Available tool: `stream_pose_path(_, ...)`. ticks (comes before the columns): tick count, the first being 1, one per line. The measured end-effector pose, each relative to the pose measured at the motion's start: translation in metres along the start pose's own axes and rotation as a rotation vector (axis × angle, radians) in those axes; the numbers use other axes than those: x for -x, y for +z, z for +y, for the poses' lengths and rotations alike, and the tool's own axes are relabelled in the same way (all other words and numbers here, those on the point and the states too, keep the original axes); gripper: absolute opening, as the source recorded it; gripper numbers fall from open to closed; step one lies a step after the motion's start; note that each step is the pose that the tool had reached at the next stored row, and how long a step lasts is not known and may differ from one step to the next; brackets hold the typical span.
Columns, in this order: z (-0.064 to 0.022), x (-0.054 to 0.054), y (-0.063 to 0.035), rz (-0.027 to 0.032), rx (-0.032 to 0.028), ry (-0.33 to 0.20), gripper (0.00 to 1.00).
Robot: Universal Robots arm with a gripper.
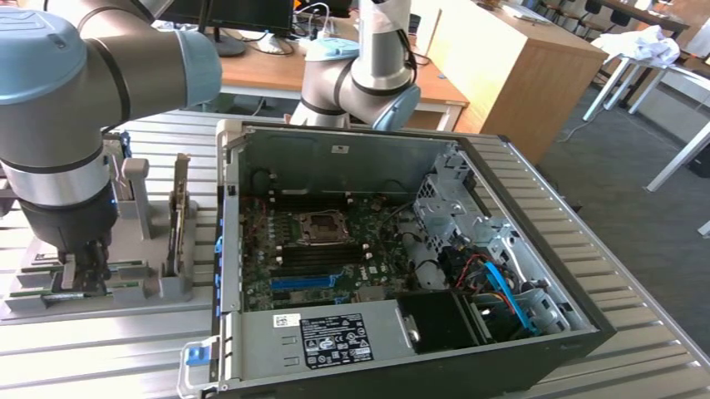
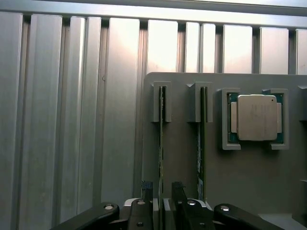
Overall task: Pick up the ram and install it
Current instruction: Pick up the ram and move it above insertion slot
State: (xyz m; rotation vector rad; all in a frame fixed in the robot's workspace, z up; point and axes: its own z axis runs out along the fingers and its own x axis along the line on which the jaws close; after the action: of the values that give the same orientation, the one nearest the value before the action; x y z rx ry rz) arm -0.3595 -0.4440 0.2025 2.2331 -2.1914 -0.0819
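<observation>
End effector (image 2: 162, 188): open, one finger on either side of the ram (image 2: 162, 139), not clamped on it
Ram: upright in its holder (image 2: 240, 182) on the table (image 2: 57, 120), at 9 o'clock from the computer (image 1: 411, 274) in the exterior view
Second stick (image 2: 201, 143): just beside, untouched
Done: end effector lined up on the ram
Left: grasp, lift, install

**No Legible Writing**

Nothing is reading as words or numbers. The black-and-white label (image 1: 336, 341) on the power supply (image 1: 383, 320) is showing print too small to make out, as is the white sticker (image 1: 342, 150) on the case wall, and the processor (image 2: 257, 117) is carrying only faint, unreadable marks.
</observation>
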Motion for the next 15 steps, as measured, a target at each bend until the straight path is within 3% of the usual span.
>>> stream_pose_path(15, -0.0001, -0.0019, -0.0001, -0.0002, 0.0000, 0.000, 0.30)
